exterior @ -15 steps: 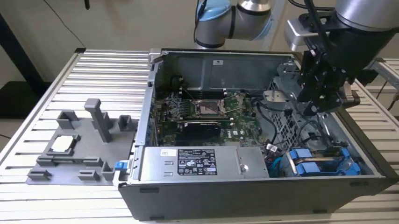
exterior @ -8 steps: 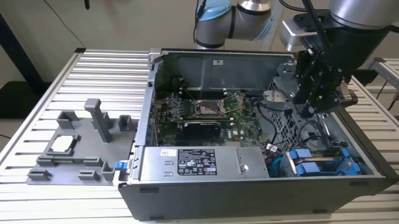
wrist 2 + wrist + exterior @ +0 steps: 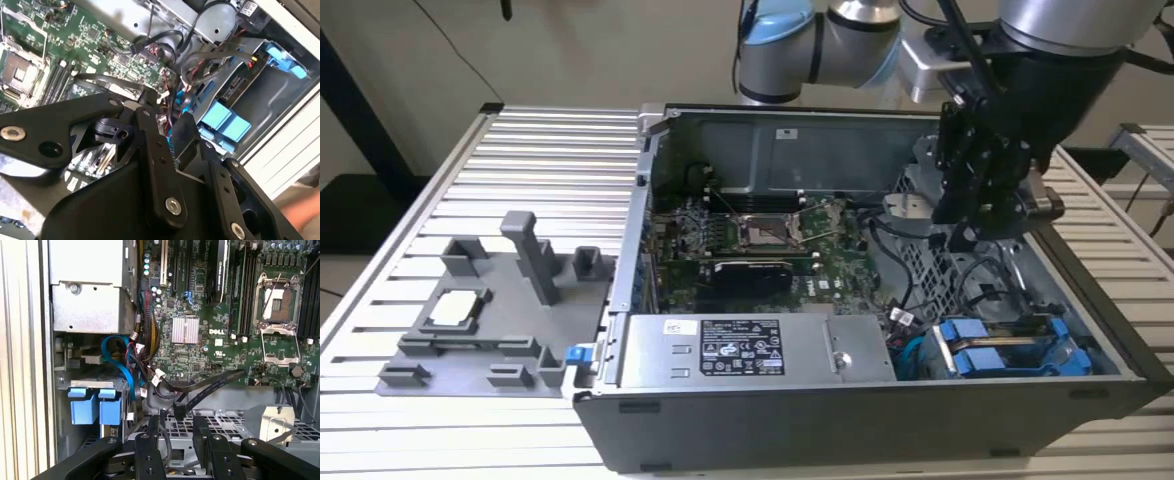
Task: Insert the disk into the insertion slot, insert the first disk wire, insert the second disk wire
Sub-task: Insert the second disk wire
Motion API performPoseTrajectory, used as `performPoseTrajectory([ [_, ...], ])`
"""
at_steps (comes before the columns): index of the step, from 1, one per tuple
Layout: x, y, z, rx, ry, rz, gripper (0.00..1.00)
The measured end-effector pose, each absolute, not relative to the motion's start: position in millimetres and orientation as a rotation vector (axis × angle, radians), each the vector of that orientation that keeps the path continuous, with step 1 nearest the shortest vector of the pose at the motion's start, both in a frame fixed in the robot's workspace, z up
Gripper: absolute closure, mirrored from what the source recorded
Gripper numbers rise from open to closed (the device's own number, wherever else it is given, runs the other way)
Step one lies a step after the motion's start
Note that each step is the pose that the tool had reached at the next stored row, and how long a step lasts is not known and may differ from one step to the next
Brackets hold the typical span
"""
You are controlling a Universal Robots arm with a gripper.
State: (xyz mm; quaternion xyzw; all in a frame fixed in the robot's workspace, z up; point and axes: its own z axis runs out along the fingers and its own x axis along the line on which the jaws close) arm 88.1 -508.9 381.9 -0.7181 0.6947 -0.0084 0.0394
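The disk (image 3: 983,362) lies in the insertion slot (image 3: 95,376), the grey metal cage in the corner of the open computer case (image 3: 854,425) towards the exterior view's right. Its blue frame end faces up beside a second blue-framed drive (image 3: 961,334). The two sit side by side, and I cannot tell for certain which of the pair is which. A blue cable (image 3: 117,357) loops between the cage and the grey power supply box (image 3: 734,350) next to it. A bundle of coloured wires (image 3: 145,335) runs close by. The gripper (image 3: 974,238) hangs inside the case over the perforated metal bay near the cage, apart from the drives. In the first wrist view its two black fingers (image 3: 152,432) stand apart with a clear gap between them, holding nothing. The plug end of a flat black cable (image 3: 215,385) hangs just ahead of that gap. The green circuit board (image 3: 761,235) covers the case floor beyond. Outside the case, on the slatted metal table (image 3: 454,200) towards the exterior view's left, stands a grey plastic fixture (image 3: 494,320).
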Motion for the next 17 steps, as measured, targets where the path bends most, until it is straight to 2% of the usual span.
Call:
performPoseTrajectory([
  [8, 77, -504, 379, -2.229, 2.153, -0.073, 0.59],
  [17, 75, -503, 377, -2.232, 2.156, -0.081, 0.59],
])
